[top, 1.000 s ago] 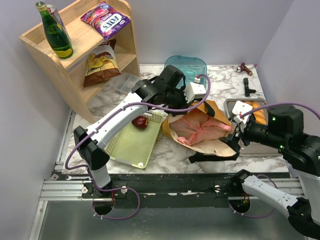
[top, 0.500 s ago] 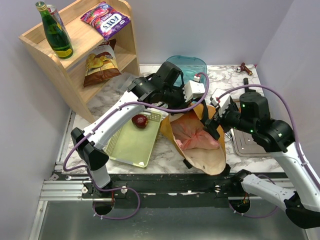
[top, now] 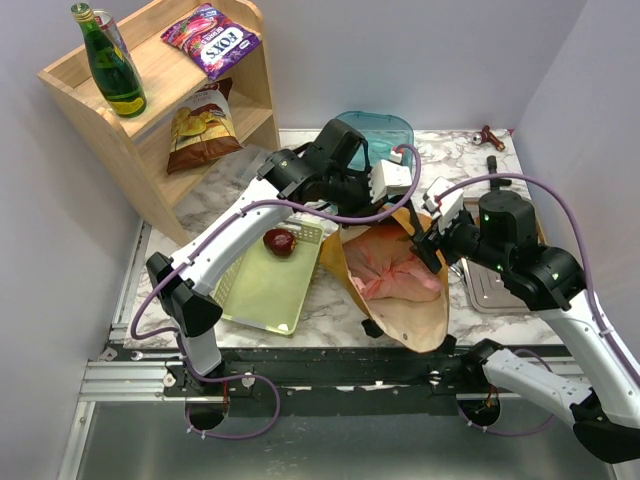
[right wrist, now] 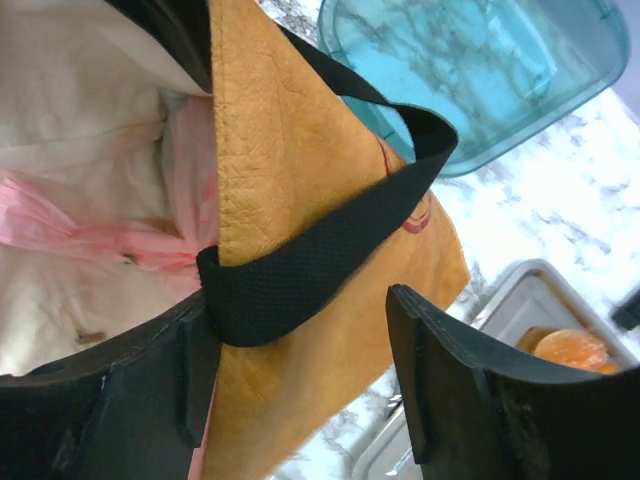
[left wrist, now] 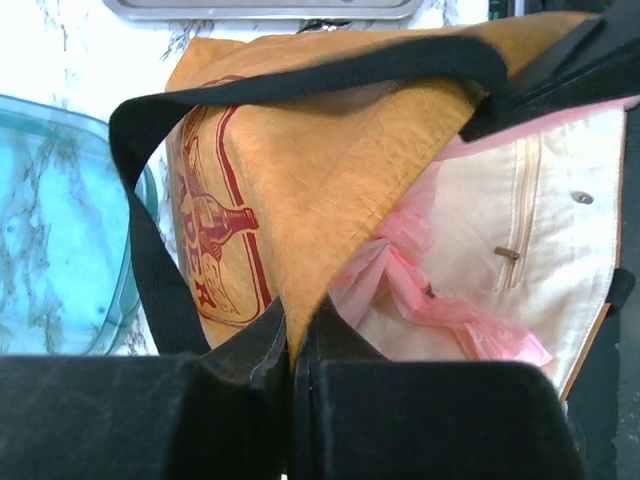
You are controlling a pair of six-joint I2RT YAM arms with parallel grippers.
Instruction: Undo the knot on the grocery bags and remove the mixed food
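Left hand (left wrist: 290, 345) tight on crinkled mustard tote (left wrist: 330, 170); right hand (right wrist: 300, 330) agape beside woven black strap (right wrist: 310, 265).

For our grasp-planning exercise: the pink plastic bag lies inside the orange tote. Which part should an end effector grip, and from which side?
Probably the twisted knot tail of the pink plastic bag, approached from above through the tote's open mouth: it is a thin bunched strand lying on the pale lining; the body is broad and slack.

1. The tote (left wrist: 330, 170) is matt, crinkled mustard cloth with a pale fabric lining.
2. Its strap (right wrist: 300, 270) is coarse black webbing.
3. The pink bag (left wrist: 440, 310) is thin, translucent, crumpled plastic.
4. The container (right wrist: 470, 60) is smooth teal plastic.
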